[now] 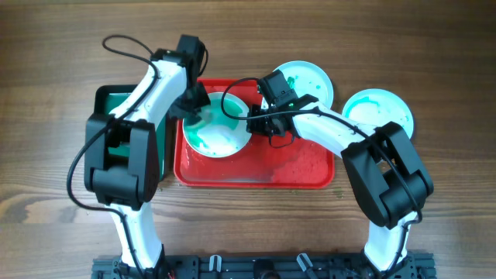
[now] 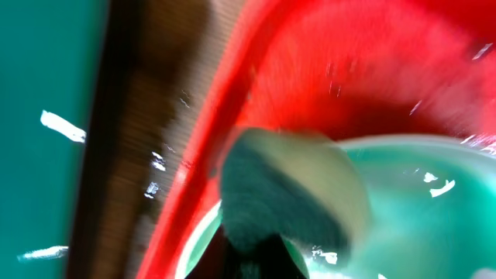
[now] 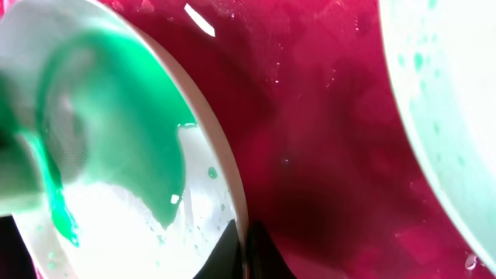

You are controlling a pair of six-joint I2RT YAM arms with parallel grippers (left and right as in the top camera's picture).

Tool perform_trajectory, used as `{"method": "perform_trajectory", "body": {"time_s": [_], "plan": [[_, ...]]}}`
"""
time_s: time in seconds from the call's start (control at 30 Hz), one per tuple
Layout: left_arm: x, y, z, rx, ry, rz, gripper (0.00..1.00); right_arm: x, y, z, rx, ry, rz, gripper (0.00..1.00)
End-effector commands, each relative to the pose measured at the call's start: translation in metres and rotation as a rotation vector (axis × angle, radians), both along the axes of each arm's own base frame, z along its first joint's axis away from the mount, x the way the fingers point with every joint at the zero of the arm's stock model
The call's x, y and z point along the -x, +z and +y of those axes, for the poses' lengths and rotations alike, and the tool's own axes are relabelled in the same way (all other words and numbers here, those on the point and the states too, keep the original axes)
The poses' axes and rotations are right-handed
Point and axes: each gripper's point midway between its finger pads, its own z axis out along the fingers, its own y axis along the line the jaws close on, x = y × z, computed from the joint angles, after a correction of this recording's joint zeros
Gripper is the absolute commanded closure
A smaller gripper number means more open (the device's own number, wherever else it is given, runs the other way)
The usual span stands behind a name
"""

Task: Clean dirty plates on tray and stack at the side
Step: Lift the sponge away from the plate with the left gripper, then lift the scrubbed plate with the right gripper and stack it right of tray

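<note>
Sponge (image 2: 287, 194): grey with a dark green face, blurred, pressed at the left rim of the plate on tray, just inside the red wall.
Left gripper (image 1: 194, 105): at the far-left edge of the plate on tray. Its fingers are mostly hidden and the jaws appear closed on the sponge.
Plate on tray (image 1: 221, 128): round and white, lying in the left half of the tray. A broad green smear covers much of its face, with a white patch toward the near side.
Right gripper (image 3: 244, 252): at the same plate's right edge, jaws narrow, pinching the rim between the two dark fingers.
Tray (image 1: 302, 167): red, wet and glossy, with its right half bare.
Second plate (image 1: 310, 81): pale with green specks, lying across the tray's far-right corner.
Third plate (image 1: 380, 112): pale turquoise, on the table (image 1: 46, 77) to the right, apart from the tray.
Dark green tray (image 1: 116, 101): just left of the red tray, under the left arm.
</note>
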Motion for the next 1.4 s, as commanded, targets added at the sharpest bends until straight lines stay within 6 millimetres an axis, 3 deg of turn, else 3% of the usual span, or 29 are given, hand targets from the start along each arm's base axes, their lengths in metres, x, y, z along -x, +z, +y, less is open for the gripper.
{"method": "perform_trajectory", "body": {"time_s": [0.0, 0.07, 0.13, 0.2, 0.3, 0.37, 0.5, 0.77, 1.0, 1.1, 1.2, 1.23, 1.27, 1.3, 1.33, 1.37], "plan": [[-0.024, 0.073, 0.025, -0.09, -0.005, -0.148, 0.96, 0.003, 0.008, 0.003, -0.054, 0.04, 0.027, 0.96], [-0.023, 0.089, 0.025, -0.084, -0.05, -0.167, 0.96, 0.006, 0.035, -0.002, -0.079, 0.087, -0.006, 0.96], [-0.023, 0.092, 0.025, -0.051, -0.056, -0.168, 0.96, 0.004, 0.062, -0.013, -0.07, 0.097, -0.06, 0.96], [-0.023, 0.09, 0.023, 0.01, -0.05, -0.158, 0.96, -0.004, 0.112, -0.053, 0.05, 0.016, -0.202, 0.96], [-0.028, 0.09, 0.023, 0.024, -0.046, -0.176, 0.96, -0.01, 0.155, -0.107, 0.319, -0.098, -0.395, 0.95], [-0.031, 0.091, 0.017, 0.053, -0.049, -0.189, 0.96, -0.013, 0.177, -0.132, 0.565, -0.127, -0.534, 0.96], [-0.037, 0.091, 0.012, 0.081, -0.054, -0.21, 0.96, 0.003, 0.195, -0.119, 0.824, -0.11, -0.692, 0.96], [-0.038, 0.092, 0.011, 0.089, -0.055, -0.215, 0.96, 0.046, 0.278, -0.086, 1.245, -0.111, -1.076, 0.96], [-0.037, 0.091, 0.011, 0.089, -0.055, -0.211, 0.96, 0.044, 0.315, -0.075, 1.278, -0.213, -1.142, 0.96], [-0.037, 0.091, 0.011, 0.089, -0.055, -0.211, 0.96, 0.043, 0.315, -0.073, 1.248, -0.225, -1.149, 0.96], [-0.036, 0.09, 0.011, 0.088, -0.055, -0.205, 0.96, 0.038, 0.29, -0.057, 1.157, -0.098, -1.144, 0.96], [-0.036, 0.09, 0.011, 0.088, -0.055, -0.205, 0.96, 0.037, 0.266, -0.051, 1.079, -0.028, -1.107, 0.96], [-0.036, 0.09, 0.011, 0.088, -0.055, -0.205, 0.96, 0.042, 0.221, -0.041, 0.899, 0.089, -0.963, 0.96], [-0.035, 0.09, 0.011, 0.088, -0.055, -0.204, 0.96, 0.048, 0.189, -0.041, 0.753, 0.101, -0.806, 0.95], [-0.035, 0.09, 0.011, 0.088, -0.055, -0.204, 0.96, 0.051, 0.164, -0.045, 0.622, 0.091, -0.643, 0.96], [-0.035, 0.09, 0.011, 0.088, -0.055, -0.204, 0.96, 0.05, 0.154, -0.046, 0.536, 0.103, -0.557, 0.96]]}}
